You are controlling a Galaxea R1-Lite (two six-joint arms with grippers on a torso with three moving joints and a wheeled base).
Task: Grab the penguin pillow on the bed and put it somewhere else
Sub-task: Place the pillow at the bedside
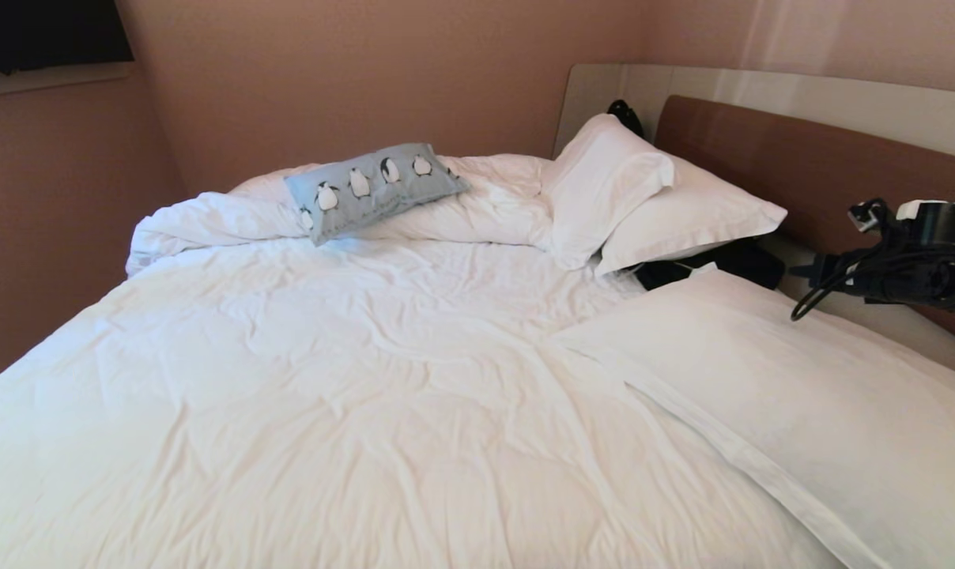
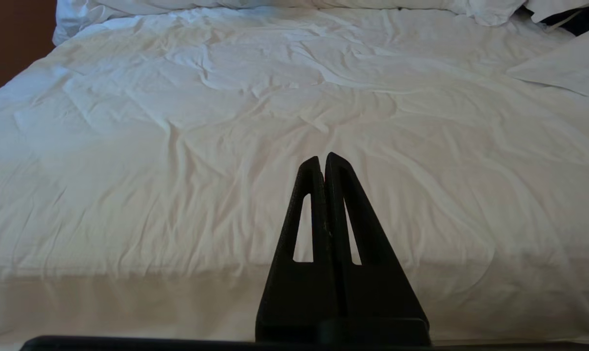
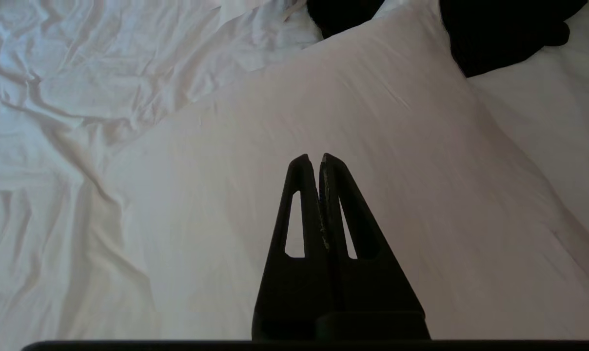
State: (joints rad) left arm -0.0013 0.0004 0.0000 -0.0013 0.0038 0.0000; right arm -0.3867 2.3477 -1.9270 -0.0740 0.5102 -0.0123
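The penguin pillow [image 1: 373, 188], light blue with a row of black-and-white penguins, leans on the bunched duvet at the far side of the bed [image 1: 351, 411]. Part of my right arm [image 1: 904, 265] reaches in from the right edge of the head view, above a big white pillow. My right gripper [image 3: 312, 158] is shut and empty, hovering over that white pillow [image 3: 323, 112], far from the penguin pillow. At the near edge of the bed, my left gripper [image 2: 322, 158] is shut with nothing in it. Neither wrist view shows the penguin pillow.
Two white pillows [image 1: 643, 197] lean against the brown headboard [image 1: 825, 166]. A third large white pillow [image 1: 802, 395] lies at the near right. A black item [image 1: 715, 265] sits between the pillows. Walls close in the far and left sides.
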